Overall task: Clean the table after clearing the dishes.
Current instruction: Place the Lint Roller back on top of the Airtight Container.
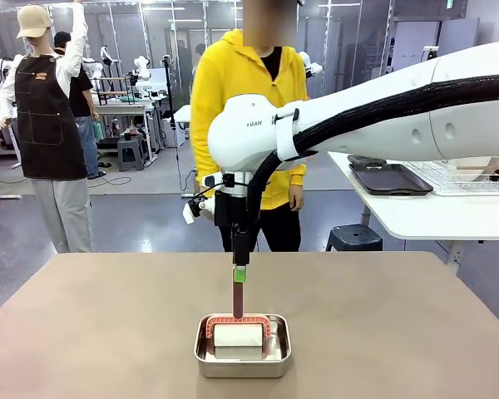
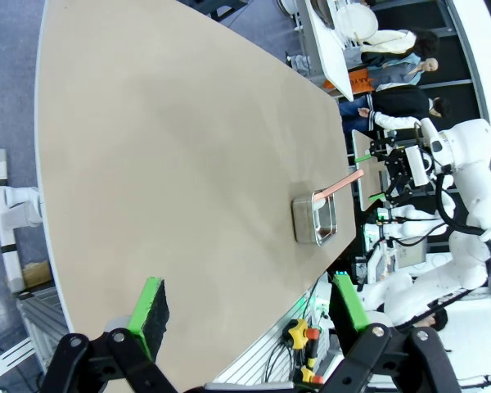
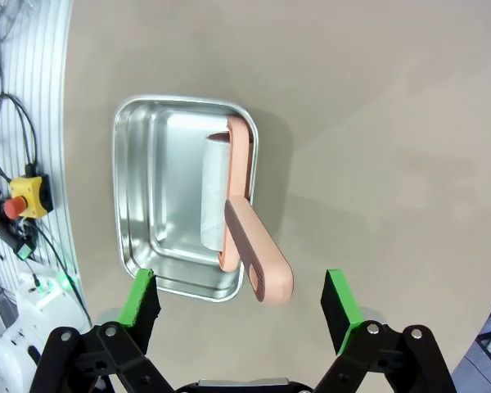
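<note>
The taupe table (image 1: 108, 316) carries a small steel pan (image 1: 243, 359) near its front edge. A cleaning roller lies in the pan, its white roll (image 3: 215, 192) flat and its pink handle (image 3: 258, 254) rising up and out. My right gripper (image 3: 241, 301) hangs straight above that handle (image 1: 238, 299). It is open, and the handle's end sits between the green pads (image 3: 143, 299) without touching them. My left gripper (image 2: 250, 307) is open and holds nothing, high over the table's near edge and far from the pan (image 2: 315, 219). The dishes are out of view.
A person in a yellow hoodie (image 1: 245, 83) stands at the table's far side. To the right, a white side table (image 1: 424, 212) holds a dark tray (image 1: 391, 179) and a wire rack (image 1: 470, 174). A dark stool (image 1: 353, 237) stands beside it.
</note>
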You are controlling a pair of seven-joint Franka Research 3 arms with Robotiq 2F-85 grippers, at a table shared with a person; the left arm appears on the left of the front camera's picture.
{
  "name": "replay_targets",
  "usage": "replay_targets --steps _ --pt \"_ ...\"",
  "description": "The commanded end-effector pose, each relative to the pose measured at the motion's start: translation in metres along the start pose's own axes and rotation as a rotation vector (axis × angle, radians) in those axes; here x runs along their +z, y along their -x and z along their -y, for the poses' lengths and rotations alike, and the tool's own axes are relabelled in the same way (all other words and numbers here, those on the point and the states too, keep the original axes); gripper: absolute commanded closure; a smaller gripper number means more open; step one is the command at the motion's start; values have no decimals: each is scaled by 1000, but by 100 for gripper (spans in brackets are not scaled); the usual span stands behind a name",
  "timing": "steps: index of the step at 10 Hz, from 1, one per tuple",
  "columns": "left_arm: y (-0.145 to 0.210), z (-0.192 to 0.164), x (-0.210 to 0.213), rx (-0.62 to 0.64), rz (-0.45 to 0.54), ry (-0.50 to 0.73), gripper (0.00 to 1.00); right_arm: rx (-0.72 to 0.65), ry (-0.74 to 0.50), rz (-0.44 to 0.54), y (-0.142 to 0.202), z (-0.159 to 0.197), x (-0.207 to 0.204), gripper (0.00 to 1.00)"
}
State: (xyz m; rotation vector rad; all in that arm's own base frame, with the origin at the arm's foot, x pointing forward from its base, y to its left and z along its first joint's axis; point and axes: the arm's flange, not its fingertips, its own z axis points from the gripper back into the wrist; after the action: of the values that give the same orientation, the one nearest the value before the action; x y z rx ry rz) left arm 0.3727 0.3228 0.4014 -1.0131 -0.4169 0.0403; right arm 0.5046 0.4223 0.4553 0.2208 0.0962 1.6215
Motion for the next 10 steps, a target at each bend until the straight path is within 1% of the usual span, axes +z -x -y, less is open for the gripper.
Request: replay_targets --steps 1,2,3,4,5,6,7,8,9,10 --pt "3 2 4 0 -5 2 0 -95 -93 195 17 -2 28 0" --pt "3 2 4 0 -5 2 0 -188 -187 367 39 0 45 0" --pt "3 2 4 0 -5 2 0 -278 -225 466 63 3 55 0" --pt "3 2 4 0 -5 2 0 -330 -275 600 89 4 64 0" --pt "3 2 4 0 -5 2 0 -419 -326 731 121 6 71 0" --pt "3 2 4 0 -5 2 0 -500 -380 872 158 5 69 0" --pt "3 2 4 0 -5 2 0 -578 -442 987 192 4 63 0" --pt "3 2 4 0 -5 2 0 -635 -515 1110 239 -5 66 0" --pt "3 2 4 0 -5 2 0 -674 -552 1187 274 -9 63 0" --pt "3 2 4 0 -5 2 0 -733 -566 1243 313 -12 61 0"
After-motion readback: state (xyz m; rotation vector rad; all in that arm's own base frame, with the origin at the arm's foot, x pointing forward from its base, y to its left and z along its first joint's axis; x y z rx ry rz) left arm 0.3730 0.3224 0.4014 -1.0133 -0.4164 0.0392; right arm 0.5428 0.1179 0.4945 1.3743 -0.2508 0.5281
